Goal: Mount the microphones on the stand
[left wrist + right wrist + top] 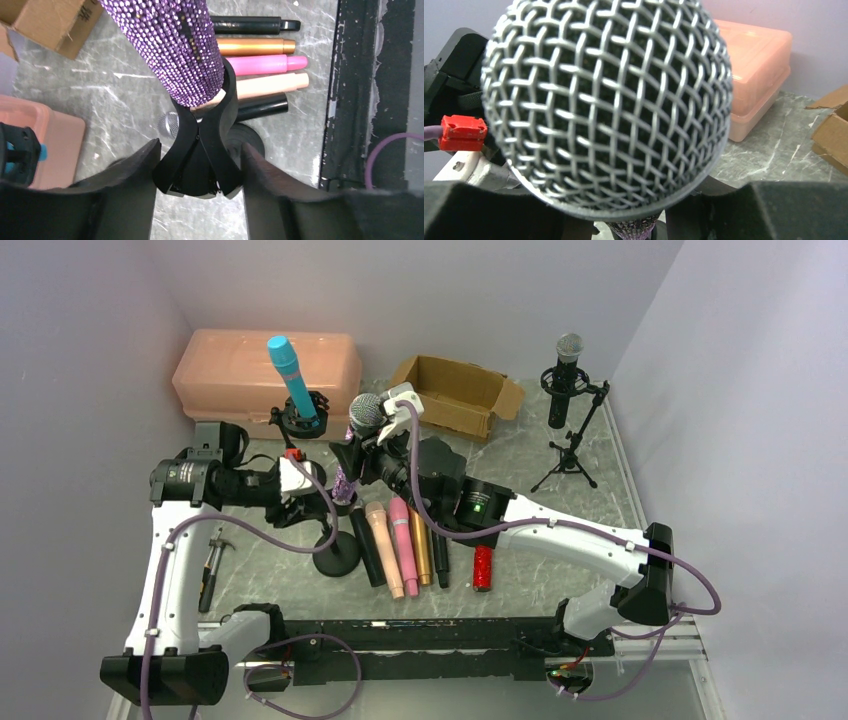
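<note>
The purple glitter microphone with its silver mesh head stands tilted, its lower end just above the black clip of the round-based stand. My left gripper is closing on the clip's handles. My right gripper is shut on the microphone's body just below the head. A teal microphone sits in a stand at the back. Black, peach, pink, gold and red glitter microphones lie on the table.
A pink plastic case and an open cardboard box stand at the back. A black microphone on a tripod stand is at the back right. A small tool lies under the left arm.
</note>
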Available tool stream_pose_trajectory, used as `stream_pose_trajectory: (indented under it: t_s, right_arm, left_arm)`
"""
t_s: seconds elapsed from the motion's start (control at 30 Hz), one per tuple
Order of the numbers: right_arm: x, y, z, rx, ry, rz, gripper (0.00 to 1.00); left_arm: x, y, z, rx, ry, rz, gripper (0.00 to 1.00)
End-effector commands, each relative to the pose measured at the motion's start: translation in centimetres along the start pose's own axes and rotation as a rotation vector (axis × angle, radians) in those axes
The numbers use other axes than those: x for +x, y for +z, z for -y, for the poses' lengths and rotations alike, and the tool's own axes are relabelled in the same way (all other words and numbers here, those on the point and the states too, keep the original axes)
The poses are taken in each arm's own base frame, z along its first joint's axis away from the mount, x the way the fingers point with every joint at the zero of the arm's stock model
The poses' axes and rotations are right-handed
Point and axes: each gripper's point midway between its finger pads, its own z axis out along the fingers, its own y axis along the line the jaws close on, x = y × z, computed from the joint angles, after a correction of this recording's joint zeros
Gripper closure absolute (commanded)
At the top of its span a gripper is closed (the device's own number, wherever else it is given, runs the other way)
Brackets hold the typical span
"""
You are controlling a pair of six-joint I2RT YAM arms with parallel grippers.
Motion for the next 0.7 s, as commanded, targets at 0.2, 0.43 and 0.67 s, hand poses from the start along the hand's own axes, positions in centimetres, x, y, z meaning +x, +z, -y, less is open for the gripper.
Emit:
stream_pose_trajectory:
  t_s: [0.2, 0.43, 0.67]
  right_arm:
    - [-0.7, -0.4, -0.4, -0.007, 0.006, 0.044, 1.0]
    - [1.4, 0.0, -0.2, 0.007, -0.014, 0.029, 1.0]
    - [3.6, 0.7, -0.7, 0.006, -0.032, 0.012, 1.0]
  left_arm:
    - [1.6, 0.7, -1.4, -0.085, -0.16, -0.024, 1.0]
    - [2.2, 0.6, -1.0, -0.142, -0.132, -0.033, 1.0]
    - [1.8, 0.3, -1.5, -0.15, -0.147, -0.029, 1.0]
